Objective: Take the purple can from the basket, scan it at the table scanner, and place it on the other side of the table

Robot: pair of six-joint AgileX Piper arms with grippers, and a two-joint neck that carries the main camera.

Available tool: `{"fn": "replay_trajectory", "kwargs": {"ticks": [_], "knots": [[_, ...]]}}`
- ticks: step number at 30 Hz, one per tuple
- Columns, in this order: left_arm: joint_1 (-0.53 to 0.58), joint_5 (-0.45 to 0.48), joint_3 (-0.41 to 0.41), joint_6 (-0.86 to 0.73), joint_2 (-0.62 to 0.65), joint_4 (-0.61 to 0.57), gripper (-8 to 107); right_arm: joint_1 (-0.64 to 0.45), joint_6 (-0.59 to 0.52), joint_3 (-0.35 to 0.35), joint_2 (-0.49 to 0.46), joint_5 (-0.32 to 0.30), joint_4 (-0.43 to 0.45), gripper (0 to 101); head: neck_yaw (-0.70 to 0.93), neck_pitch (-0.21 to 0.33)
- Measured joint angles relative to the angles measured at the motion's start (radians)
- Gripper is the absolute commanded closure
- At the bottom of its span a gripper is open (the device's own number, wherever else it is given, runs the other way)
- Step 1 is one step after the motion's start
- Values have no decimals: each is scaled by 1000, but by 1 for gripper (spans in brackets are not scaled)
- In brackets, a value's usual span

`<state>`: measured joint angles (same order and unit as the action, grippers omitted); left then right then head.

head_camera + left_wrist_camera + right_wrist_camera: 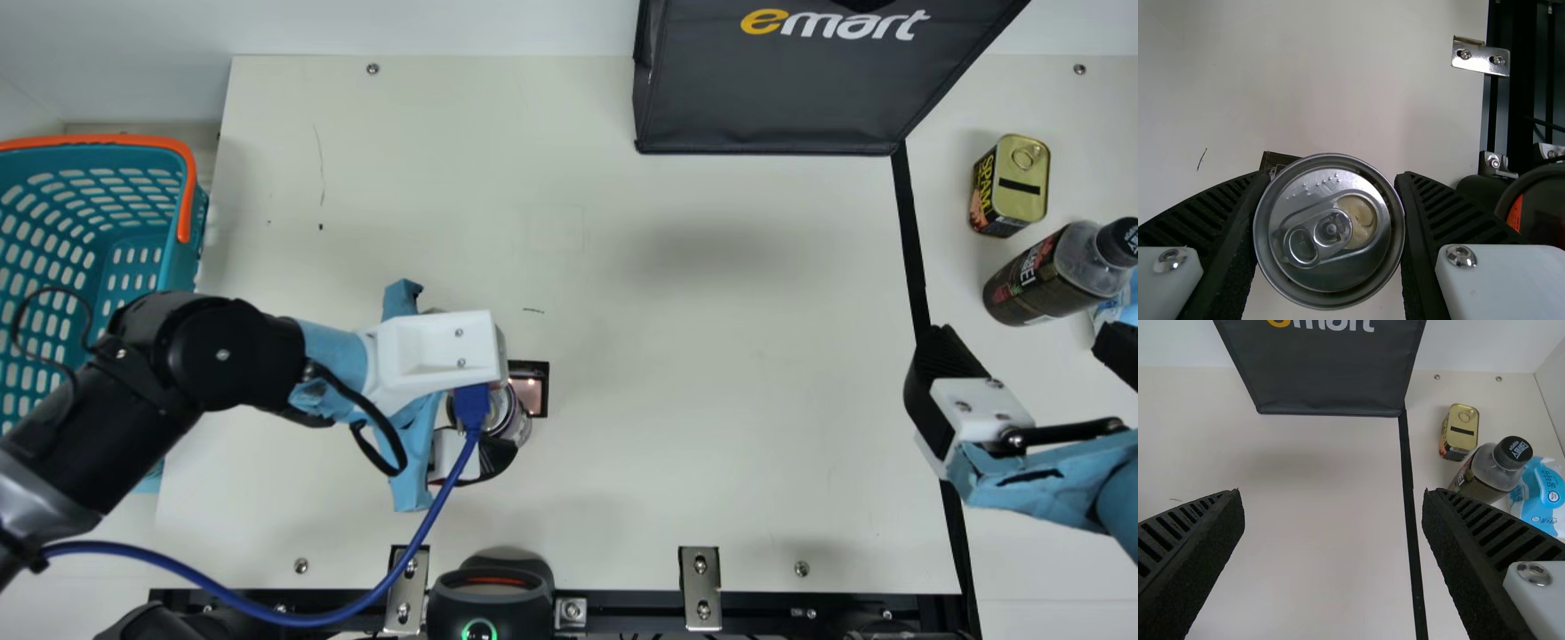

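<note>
My left gripper (508,420) is left of the table's middle, shut on the purple can (516,425), partly hidden under the wrist. In the left wrist view, both ribbed fingers of the left gripper (1330,230) press the sides of the can (1315,270), its silver lid facing the camera. A black-framed square (531,388) lies beside the can. The black scanner (490,597) with a green ring stands at the front edge. At the right, my right gripper (1022,347) is open; in its wrist view the gripper (1333,497) has nothing between its fingers.
The teal basket (197,229) with an orange handle stands at the left, under my left arm. A dark bag (773,89) is at the back. Right of the black line (909,231) are a yellow-lidded tin (1013,185), a dark bottle (1045,274) and a blue-white pack (1543,493).
</note>
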<state>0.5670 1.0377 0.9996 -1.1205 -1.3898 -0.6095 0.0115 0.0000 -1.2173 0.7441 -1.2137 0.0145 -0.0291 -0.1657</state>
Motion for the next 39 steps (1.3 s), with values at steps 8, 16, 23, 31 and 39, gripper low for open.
{"fn": "replay_trajectory", "kwargs": {"ticks": [8, 16, 23, 31, 39], "knots": [[0, -11, 7, 5, -31, -8, 67, 0, 0, 0, 0, 0, 0, 6, 0, 0], [-2, -26, 11, 0, -56, -15, 40, 0, 0, 0, 0, 0, 0, 6, -2, 0], [-3, -31, 16, 0, -72, -13, 17, 0, 0, 0, 0, 1, 0, 6, 0, 0], [-23, -13, 28, 47, -39, -26, 9, 0, 0, 0, 0, 1, 0, 6, 0, 0], [-64, 28, 13, 148, 65, -48, 9, 0, 0, 0, 0, 1, 0, 6, 0, 0]]}}
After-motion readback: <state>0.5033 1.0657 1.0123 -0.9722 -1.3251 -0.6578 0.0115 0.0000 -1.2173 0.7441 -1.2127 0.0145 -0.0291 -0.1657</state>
